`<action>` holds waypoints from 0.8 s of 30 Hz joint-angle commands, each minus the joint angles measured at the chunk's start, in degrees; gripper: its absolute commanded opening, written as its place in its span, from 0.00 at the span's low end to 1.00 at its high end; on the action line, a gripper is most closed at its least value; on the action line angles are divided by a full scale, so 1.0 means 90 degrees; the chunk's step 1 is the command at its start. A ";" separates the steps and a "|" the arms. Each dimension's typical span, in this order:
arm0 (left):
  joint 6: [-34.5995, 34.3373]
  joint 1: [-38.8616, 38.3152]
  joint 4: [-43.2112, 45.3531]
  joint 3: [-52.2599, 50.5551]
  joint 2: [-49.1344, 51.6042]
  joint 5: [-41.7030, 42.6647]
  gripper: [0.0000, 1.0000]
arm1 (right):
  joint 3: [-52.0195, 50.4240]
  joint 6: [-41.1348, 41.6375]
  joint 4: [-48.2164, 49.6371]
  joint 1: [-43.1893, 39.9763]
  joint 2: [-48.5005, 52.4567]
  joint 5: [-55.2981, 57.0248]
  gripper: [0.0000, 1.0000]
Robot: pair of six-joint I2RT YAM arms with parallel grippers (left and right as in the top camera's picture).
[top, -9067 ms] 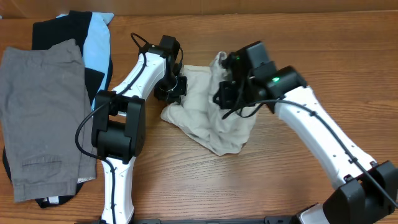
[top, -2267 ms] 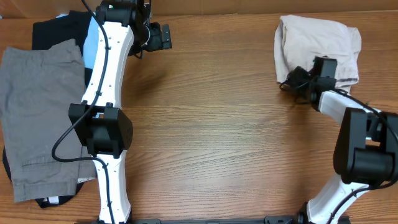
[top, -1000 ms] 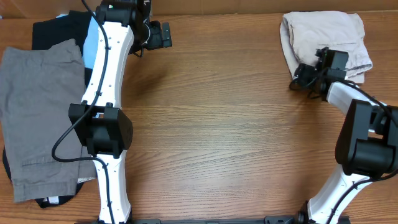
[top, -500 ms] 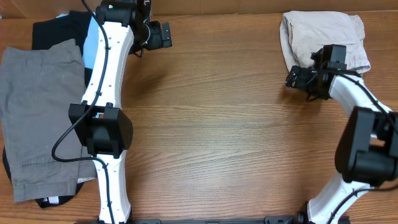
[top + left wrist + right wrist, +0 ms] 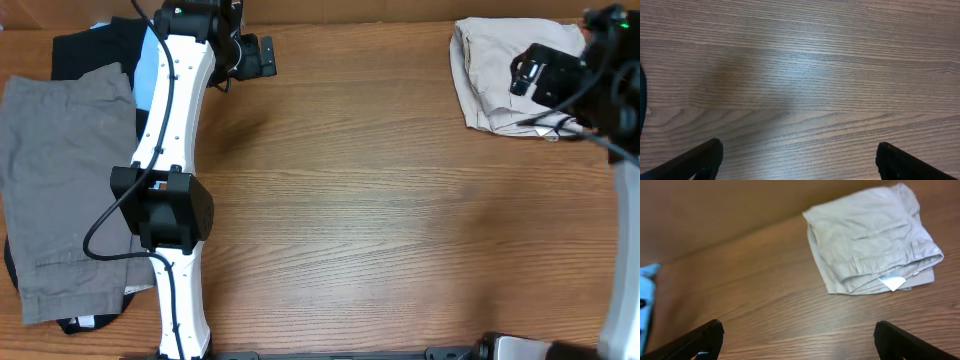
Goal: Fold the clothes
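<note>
Right wrist and overhead views, white label (image 5: 891, 282) on shorts (image 5: 865, 240)

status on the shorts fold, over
Both open and empty: left gripper over the table, right gripper hovering by the beige shorts. Shorts folded, lying at far right edge. Grey shorts far left, not in the way.

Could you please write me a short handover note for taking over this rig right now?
Left end effector: open, empty, over the table near its far edge.
Right end effector: open, empty, above the beige shorts, not touching.
Beige shorts: folded into a compact square at the table's far right.
Done: the fold looks complete.
Left: probably only retracting both arms.
</note>
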 commanded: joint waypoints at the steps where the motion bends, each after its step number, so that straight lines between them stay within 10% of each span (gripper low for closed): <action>1: 0.0131 -0.0024 0.0005 0.0129 -0.0015 -0.0058 1.00 | 0.0114 0.0146 -0.0170 0.0032 -0.0447 -0.0270 1.00; 24: 0.0131 -0.0024 0.0005 0.0129 -0.0015 -0.0058 1.00 | 0.0100 0.0153 -0.1559 0.0032 -0.0835 -0.1149 1.00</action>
